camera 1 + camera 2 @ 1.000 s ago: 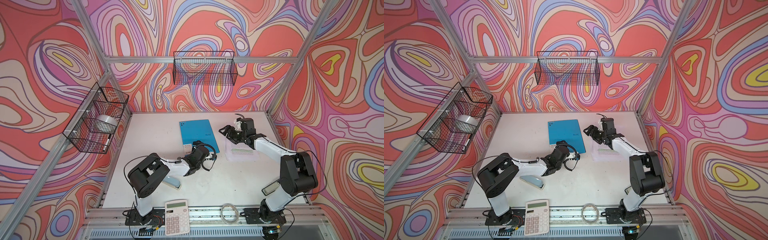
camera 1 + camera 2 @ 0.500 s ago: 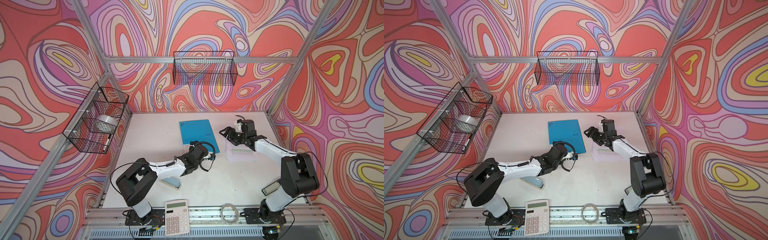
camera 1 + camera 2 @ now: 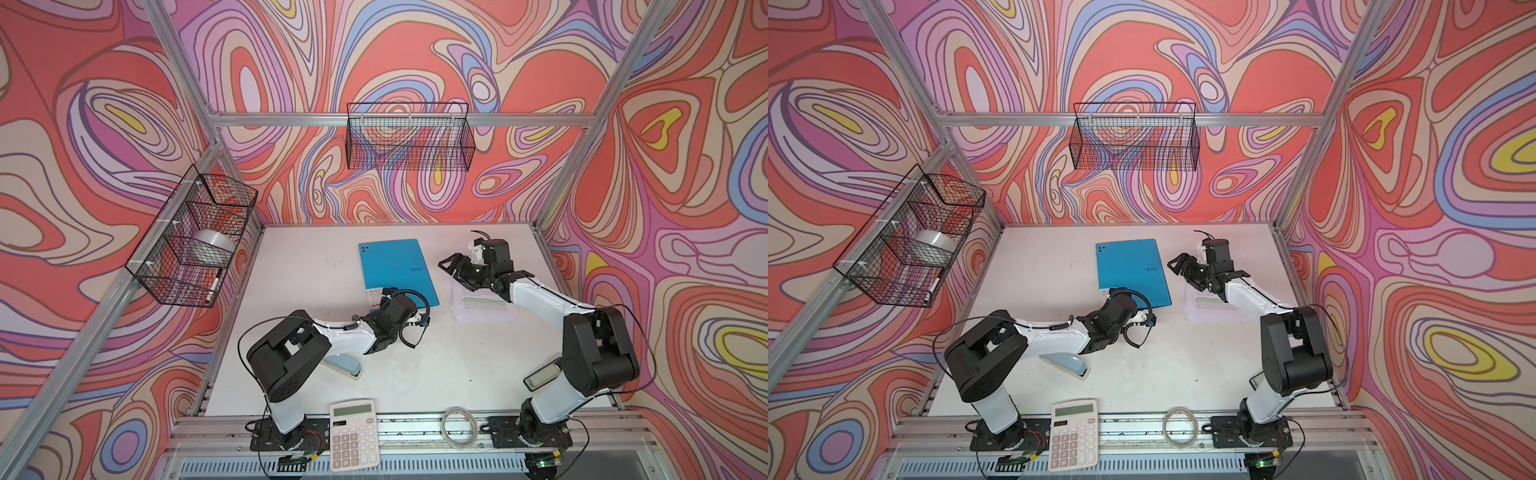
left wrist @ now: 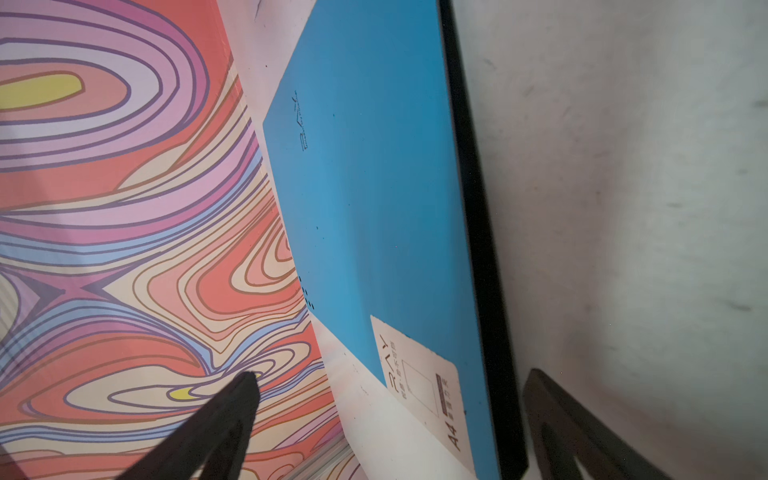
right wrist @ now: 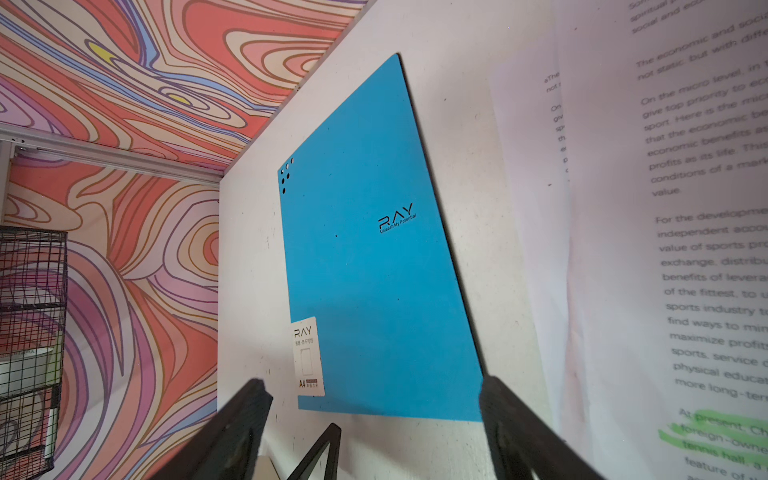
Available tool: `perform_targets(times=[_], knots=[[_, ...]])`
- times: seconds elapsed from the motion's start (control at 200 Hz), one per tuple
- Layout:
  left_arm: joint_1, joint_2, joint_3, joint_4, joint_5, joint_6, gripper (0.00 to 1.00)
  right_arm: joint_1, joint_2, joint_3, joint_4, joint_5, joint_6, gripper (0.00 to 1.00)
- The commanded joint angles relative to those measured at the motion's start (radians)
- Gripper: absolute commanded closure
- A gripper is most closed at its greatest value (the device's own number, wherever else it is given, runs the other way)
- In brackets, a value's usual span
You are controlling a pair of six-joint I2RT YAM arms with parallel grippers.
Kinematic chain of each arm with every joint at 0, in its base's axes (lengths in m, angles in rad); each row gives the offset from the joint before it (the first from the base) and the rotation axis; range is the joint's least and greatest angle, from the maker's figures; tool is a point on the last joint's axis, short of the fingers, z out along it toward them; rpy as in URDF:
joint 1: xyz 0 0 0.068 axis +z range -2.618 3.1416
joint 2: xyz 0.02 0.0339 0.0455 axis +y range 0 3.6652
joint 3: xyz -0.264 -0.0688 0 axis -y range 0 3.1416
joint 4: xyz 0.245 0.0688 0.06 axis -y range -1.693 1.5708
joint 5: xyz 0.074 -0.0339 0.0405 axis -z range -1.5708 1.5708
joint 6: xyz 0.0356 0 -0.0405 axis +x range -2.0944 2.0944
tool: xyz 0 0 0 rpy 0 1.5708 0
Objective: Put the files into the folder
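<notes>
Blue folder (image 3: pixel 395 270) lies flat on the white worktop (image 3: pixel 299 291), its labelled near edge between the wide-open, empty fingers of the left end effector (image 4: pixel 392 374). The right end effector (image 3: pixel 449 270), also spread and holding nothing, hovers between the folder and the files (image 3: pixel 482 305), which lie just beside it.

Left arm (image 3: pixel 340 332) stretched low and forward toward centre, wrist (image 3: pixel 392 313) rolled on its side. Left tool (image 4: pixel 392 376) jaws spread wide, empty. Right arm (image 3: pixel 540 297) reaches forward, then angles inward toward centre. Right tool (image 3: pixel 449 271) tilted down, jaws spread wide, empty. Both tools well apart, not touching each other.
</notes>
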Motion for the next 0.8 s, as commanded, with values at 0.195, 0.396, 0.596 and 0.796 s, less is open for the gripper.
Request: perform_targets(times=[0.195, 0.396, 0.596, 0.796], knots=[[0.001, 0.061, -0.020, 0.223, -0.060, 0.101, 0.00, -0.004, -0.015, 0.009, -0.002, -0.006, -0.015, 0.16], [0.005, 0.092, -0.016, 0.291, -0.085, 0.132, 0.00, -0.004, -0.013, 0.010, 0.000, -0.007, -0.014, 0.16], [0.014, 0.122, -0.006, 0.361, -0.110, 0.162, 0.00, -0.005, -0.014, 0.011, 0.000, -0.017, -0.016, 0.16], [0.032, 0.125, 0.027, 0.398, -0.153, 0.161, 0.00, -0.004, -0.018, 0.015, -0.007, -0.039, -0.032, 0.16]])
